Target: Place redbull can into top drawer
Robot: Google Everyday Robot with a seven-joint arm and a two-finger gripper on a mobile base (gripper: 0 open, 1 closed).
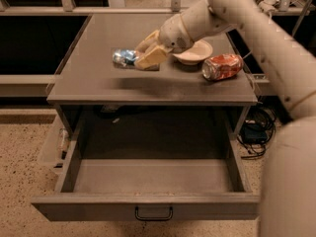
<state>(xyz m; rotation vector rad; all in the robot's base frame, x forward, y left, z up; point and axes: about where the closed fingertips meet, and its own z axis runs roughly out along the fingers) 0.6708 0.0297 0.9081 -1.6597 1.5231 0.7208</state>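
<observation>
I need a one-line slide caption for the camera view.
Gripper holds the redbull can just above the table, near a bowl and an orange can; the top drawer is open.

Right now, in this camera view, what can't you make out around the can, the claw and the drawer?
Camera view only:
- redbull can: its right end is hidden inside the claw, shut on it over the table.
- bowl: its left rim and inside are covered by the arm.
- top drawer: its rear is lost in shadow under the table.
- orange-red can: label too blurred to read.
</observation>
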